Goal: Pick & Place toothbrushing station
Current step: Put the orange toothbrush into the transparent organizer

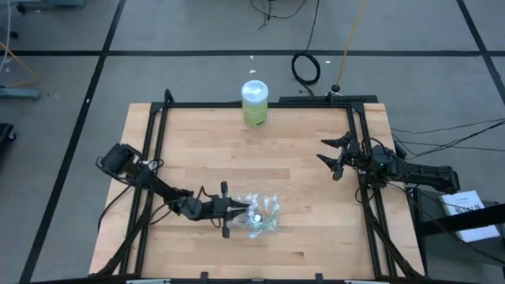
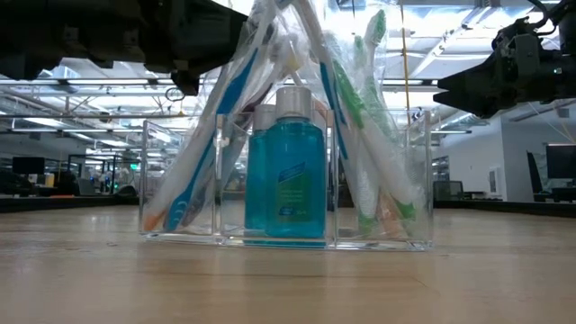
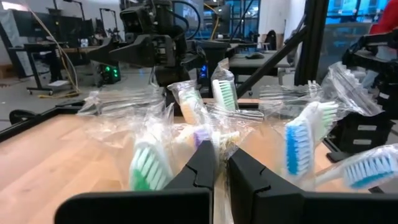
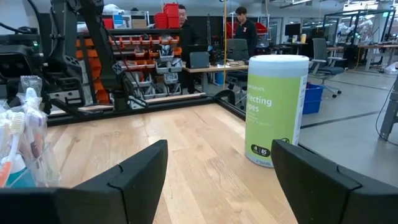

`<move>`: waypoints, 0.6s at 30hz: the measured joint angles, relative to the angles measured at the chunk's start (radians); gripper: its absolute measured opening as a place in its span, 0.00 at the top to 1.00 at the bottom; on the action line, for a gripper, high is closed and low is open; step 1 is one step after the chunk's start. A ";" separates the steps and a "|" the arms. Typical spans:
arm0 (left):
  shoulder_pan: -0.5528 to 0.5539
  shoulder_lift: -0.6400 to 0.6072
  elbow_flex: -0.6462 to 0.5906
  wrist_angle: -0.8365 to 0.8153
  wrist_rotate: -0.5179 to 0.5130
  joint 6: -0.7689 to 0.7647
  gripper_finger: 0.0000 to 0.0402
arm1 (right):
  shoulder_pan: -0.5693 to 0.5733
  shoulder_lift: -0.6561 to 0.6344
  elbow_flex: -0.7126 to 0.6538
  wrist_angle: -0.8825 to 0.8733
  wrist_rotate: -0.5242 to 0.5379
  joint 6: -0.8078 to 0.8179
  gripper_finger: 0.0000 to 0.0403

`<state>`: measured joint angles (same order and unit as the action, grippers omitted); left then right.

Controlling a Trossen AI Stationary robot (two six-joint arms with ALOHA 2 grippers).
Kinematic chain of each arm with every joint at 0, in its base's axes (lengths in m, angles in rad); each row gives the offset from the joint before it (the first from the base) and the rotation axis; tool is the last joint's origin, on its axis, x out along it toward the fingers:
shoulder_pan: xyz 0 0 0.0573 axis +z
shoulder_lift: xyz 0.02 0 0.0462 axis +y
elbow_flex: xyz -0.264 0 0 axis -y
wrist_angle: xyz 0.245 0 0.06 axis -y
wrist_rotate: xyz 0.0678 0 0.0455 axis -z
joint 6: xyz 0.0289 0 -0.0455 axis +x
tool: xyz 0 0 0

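Observation:
The toothbrushing station (image 1: 264,216) is a clear plastic holder (image 2: 184,193) with three compartments, standing on its base on the table, near the front. Wrapped toothbrushes (image 2: 355,108) (white, blue, green) lean in its outer compartments. Blue bottles (image 2: 292,171) stand in the middle one. My left gripper (image 1: 241,210) is at the station's left side, among the brush heads (image 3: 301,140), with its fingers nearly together on a wrapped brush. My right gripper (image 1: 322,151) is open and empty, above the table's right part, far from the station. My left gripper pinches something thin and pale in clear wrap (image 3: 216,140) between its two fingers, among the tops of the wrapped toothbrushes. The fingers come in about level from the table's left. Which brush it is cannot be told. The holder stands on the table.
A green-and-white wipes canister (image 1: 254,102) stands at the table's far edge, also in the right wrist view (image 4: 277,109). A black frame (image 1: 158,150) runs along the table's left, right and far sides. People stand in the room beyond (image 4: 242,28).

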<state>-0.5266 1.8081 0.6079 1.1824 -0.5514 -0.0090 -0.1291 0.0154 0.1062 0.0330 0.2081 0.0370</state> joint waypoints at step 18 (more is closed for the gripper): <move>-0.001 -0.126 0.000 -0.038 -0.026 0.050 0.53 | 0.000 0.000 0.000 0.000 0.000 0.000 0.31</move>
<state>-0.5274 1.6826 0.6079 1.1440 -0.5777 0.0411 -0.1290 0.0151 0.1062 0.0330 0.2081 0.0372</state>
